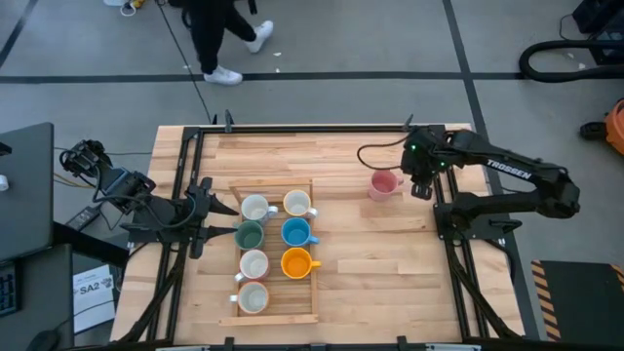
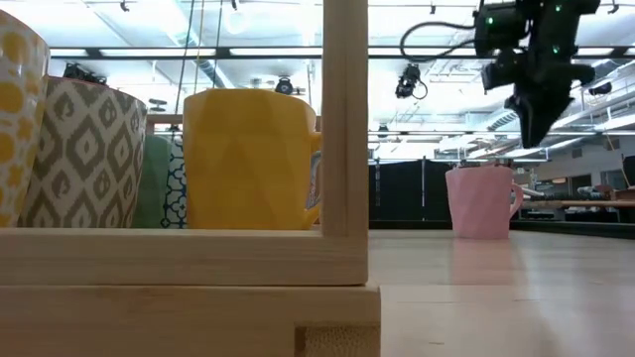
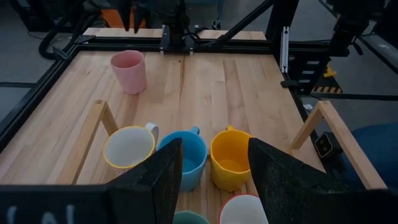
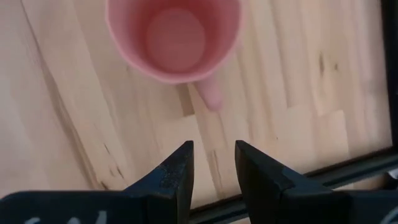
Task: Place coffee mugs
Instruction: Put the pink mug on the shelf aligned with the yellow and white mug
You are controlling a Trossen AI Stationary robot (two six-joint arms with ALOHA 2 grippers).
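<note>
A pink mug (image 1: 383, 183) (image 4: 174, 37) stands upright on its base on the bare table, right of the wooden tray (image 1: 314, 292). Its handle (image 4: 211, 93) points toward my right gripper (image 1: 421, 187) (image 4: 214, 149). That gripper hangs open above the table just right of the mug, pointing steeply down, with nothing between its fingers. Several mugs stand upright in the tray in two columns, among them a teal one (image 1: 251, 235), a blue one (image 1: 296, 232) and an orange one (image 1: 296, 261); the others are white inside. My left gripper (image 1: 200, 210) (image 3: 211, 158) waits open at the tray's left side.
Bare wood lies between the tray and the pink mug and toward the near right. Black frame rails (image 1: 444, 244) run along the table's sides. A person (image 1: 219, 39) walks on the floor beyond the far edge. A dark monitor (image 1: 24, 185) stands left of the table.
</note>
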